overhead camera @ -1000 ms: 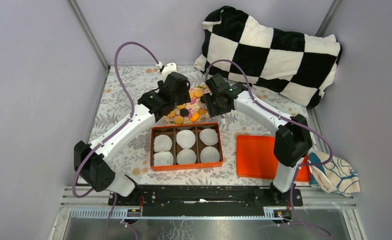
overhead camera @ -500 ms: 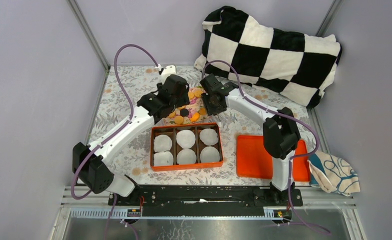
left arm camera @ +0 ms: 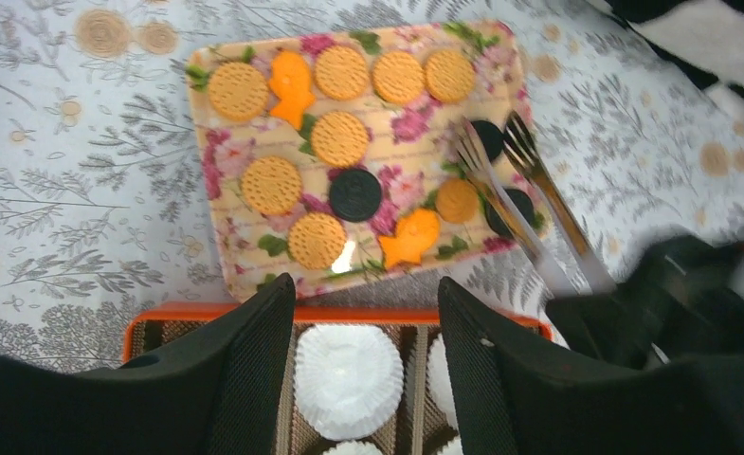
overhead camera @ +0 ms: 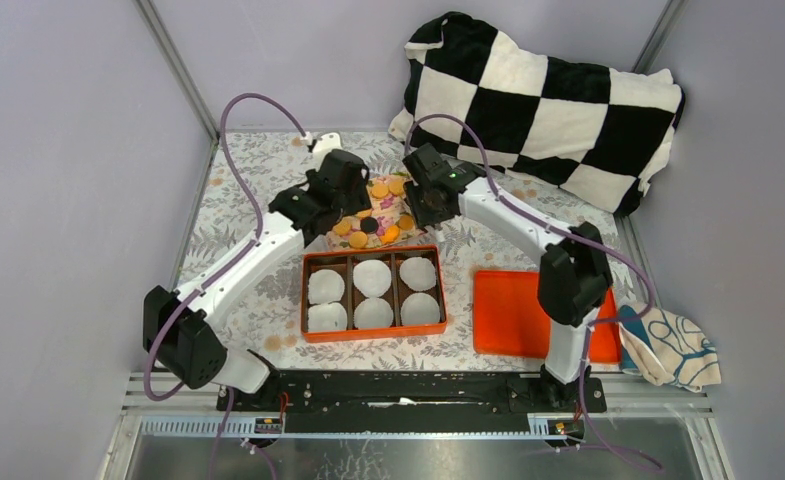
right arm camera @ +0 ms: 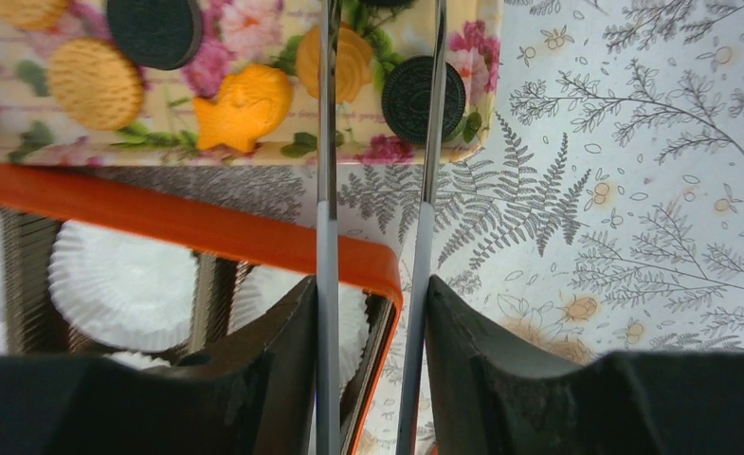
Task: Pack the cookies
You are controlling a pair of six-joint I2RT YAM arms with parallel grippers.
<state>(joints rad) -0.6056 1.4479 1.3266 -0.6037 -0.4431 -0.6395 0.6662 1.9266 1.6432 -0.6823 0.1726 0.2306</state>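
The cookies (left arm camera: 339,138) lie on a floral tray (left arm camera: 218,204): several tan round ones, a few dark ones (left arm camera: 355,194) and two orange fish-shaped ones. They also show in the top view (overhead camera: 378,190). My right gripper (right arm camera: 372,284) is shut on metal tongs (right arm camera: 327,142). The tongs (left arm camera: 529,204) reach over the tray's right end, with their tips on either side of a dark cookie (left arm camera: 486,137). My left gripper (left arm camera: 366,284) is open and empty above the near edge of the tray. The orange box (overhead camera: 373,253) holds several white paper cups (overhead camera: 372,277).
An orange lid (overhead camera: 513,310) lies flat to the right of the box. A black-and-white checkered pillow (overhead camera: 548,100) fills the back right corner. A crumpled cloth (overhead camera: 678,345) lies at the right edge. Walls close in on the left and back.
The right gripper has stayed nearly in place with the tongs, over the tray's right end. The left gripper has drawn slightly left. The cookies have not moved.
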